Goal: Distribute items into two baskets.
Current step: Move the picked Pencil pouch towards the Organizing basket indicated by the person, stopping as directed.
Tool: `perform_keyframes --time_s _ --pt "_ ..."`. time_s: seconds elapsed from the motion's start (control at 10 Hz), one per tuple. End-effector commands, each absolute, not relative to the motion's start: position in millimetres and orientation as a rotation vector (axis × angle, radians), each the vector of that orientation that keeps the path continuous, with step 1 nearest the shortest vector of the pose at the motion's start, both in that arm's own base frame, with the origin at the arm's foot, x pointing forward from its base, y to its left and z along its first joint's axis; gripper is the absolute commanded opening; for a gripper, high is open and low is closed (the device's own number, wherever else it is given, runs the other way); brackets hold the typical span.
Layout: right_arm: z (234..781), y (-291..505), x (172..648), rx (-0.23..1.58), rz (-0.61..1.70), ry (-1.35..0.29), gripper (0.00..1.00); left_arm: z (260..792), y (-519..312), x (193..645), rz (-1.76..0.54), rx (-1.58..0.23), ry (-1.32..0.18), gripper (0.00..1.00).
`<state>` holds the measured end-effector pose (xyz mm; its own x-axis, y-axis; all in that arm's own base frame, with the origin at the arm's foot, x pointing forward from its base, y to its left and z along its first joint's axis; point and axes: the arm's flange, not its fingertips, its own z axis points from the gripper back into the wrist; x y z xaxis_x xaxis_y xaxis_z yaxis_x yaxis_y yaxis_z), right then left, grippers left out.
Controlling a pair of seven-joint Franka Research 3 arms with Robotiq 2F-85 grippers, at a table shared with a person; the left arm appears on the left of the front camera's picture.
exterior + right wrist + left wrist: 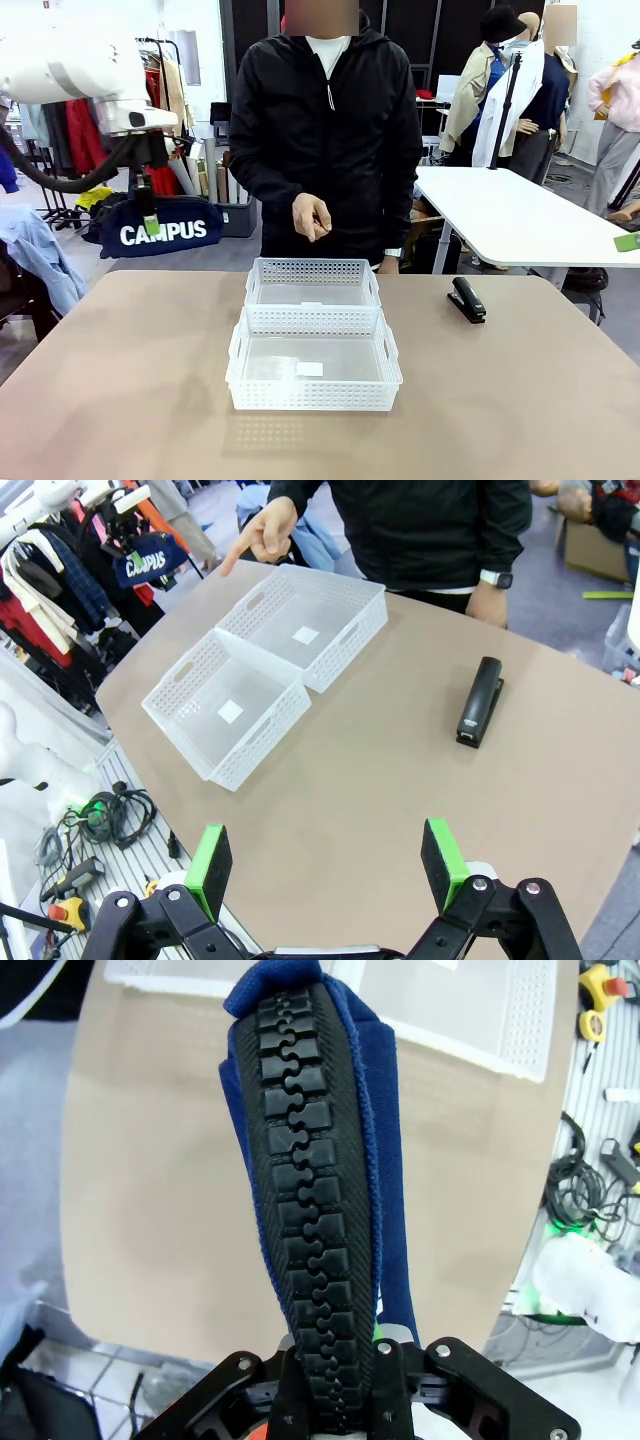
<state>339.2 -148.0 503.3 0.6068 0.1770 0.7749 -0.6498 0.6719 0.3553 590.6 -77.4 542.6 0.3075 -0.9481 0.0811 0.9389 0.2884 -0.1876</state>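
Left gripper (149,218) clamped on navy pouch (172,232), apparently held clear of the table (120,400). Right gripper (326,852) wide apart, empty; stapler (480,702) on table.

Item: navy blue zippered pouch (165,232). White capital lettering "CAMPUS" in one line across its side, read in the front view; same word, tilted, on the pouch (150,562) in the right wrist view. No other legible text.

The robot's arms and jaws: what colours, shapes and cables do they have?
The left arm is white and rounded, with a thick black cable looping beneath it. The right arm's jaws are black, with flat bright green pads and visible screws at the base.
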Motion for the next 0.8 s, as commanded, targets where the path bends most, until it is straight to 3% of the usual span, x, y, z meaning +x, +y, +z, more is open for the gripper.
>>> perform_keyframes --time_s 0.0,0.7 --pt "505 -149 343 0.691 0.538 -0.817 1.00 546 -84 606 -1.305 -0.223 0.032 0.00" --pt "505 -149 343 0.691 0.538 -0.817 1.00 522 -142 626 -1.472 -0.278 0.080 0.00"
